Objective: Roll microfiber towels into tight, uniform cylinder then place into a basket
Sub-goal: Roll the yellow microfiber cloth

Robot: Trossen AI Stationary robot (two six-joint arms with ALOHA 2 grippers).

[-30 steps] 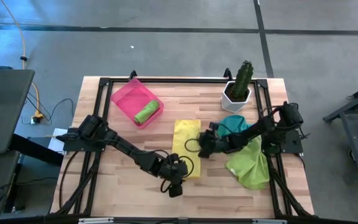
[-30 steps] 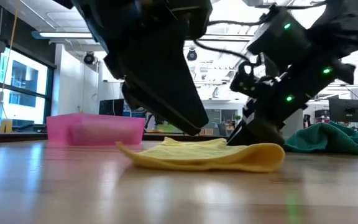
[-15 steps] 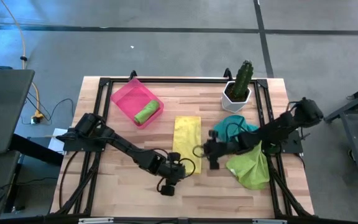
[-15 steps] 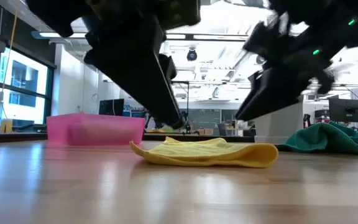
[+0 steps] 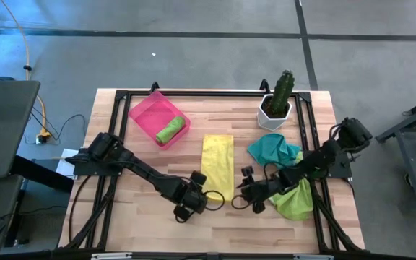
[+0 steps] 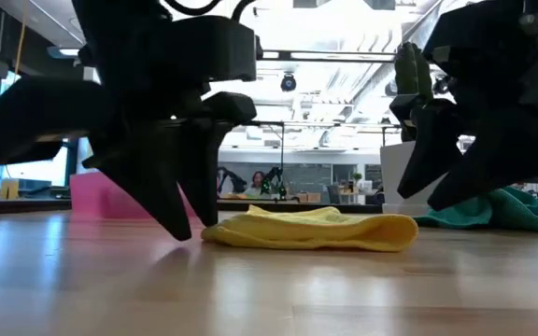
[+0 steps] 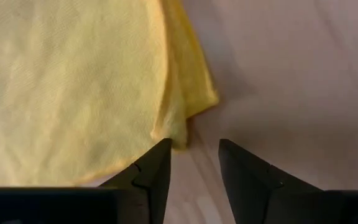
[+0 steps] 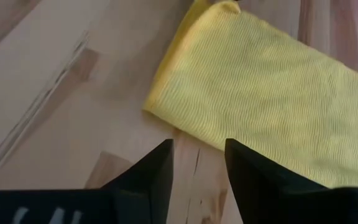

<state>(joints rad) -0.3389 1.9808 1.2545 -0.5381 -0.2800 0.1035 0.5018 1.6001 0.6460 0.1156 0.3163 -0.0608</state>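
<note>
Yellow microfiber towel (image 5: pixel 217 166) lies folded into a long flat strip on the wooden table (image 5: pixel 136 231), between the pink rectangular plastic basket (image 5: pixel 147 115) and the heap of teal towel (image 5: pixel 273 150) and lime green towel (image 5: pixel 295 202). One rolled lime green towel (image 5: pixel 170 132) sits in the basket.

Left gripper (image 7: pixel 194 163) hangs low at the strip's near left corner, jaws parted, nothing between them; one finger tip is just beside the cloth edge. Right gripper (image 8: pixel 199 163) hangs at the near right corner, jaws likewise parted and empty, just short of the hem.

Step in hand, as you should read it: take the strip's near end to begin the roll.

- Bring both grippers to the two corners of the same short edge, so the first turn starts square.
- Pinch all folded layers; the left corner shows layers splaying.
- Keep the first turn small and even, or the cylinder will likely cone.
- Hold the strip's sides parallel while rolling toward the far end.
</note>
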